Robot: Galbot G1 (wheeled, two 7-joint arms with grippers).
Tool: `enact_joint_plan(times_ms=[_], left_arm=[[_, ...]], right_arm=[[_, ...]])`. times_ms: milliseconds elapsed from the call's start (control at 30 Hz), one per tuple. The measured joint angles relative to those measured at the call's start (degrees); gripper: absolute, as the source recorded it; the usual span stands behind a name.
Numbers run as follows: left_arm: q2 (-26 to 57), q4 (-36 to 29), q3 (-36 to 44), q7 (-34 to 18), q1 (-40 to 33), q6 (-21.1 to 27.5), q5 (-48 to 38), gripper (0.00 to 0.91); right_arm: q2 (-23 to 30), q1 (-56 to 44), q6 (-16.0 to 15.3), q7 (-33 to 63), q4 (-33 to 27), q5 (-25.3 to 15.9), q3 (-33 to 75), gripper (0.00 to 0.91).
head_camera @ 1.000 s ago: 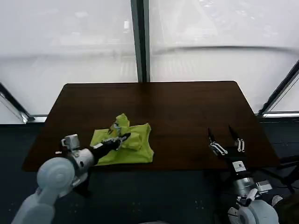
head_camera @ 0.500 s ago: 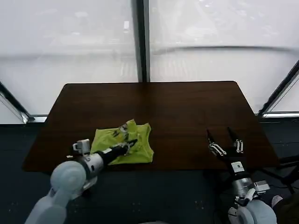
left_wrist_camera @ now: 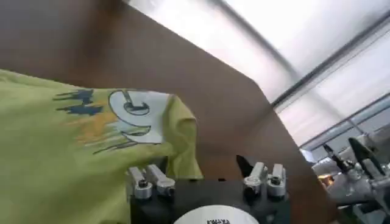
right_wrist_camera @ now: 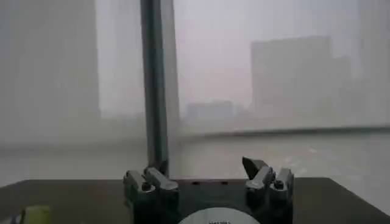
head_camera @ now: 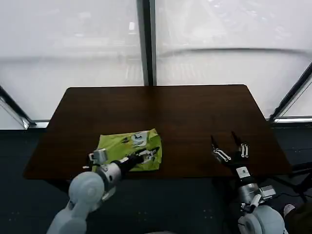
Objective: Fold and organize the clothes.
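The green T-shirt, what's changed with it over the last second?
The left gripper carried the raised flap across toward the robot's right, and the T-shirt now lies flat, print up. The right gripper stayed open over the table.

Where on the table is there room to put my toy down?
The table is bare across its whole far half, toward the window, and in the stretch between the T-shirt and the open right gripper. It is crowded at the near left edge, where the left gripper sits open at the shirt's right end.
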Motion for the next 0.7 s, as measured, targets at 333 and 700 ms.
enact_joint_plan(times_ms=[333, 700], left_arm=[[0.7, -7.6, -8.3, 5.8, 3.9, 0.0, 8.8, 0.878], [2.8, -11.8, -20.1, 5.7, 10.0, 0.0, 12.9, 0.878]], right_arm=[[-5.9, 11.9, -17.8, 4.5, -1.2, -1.3, -14.1, 0.878], [-6.3, 24.4, -25.1, 7.2, -3.3, -1.1, -32.4, 0.878]])
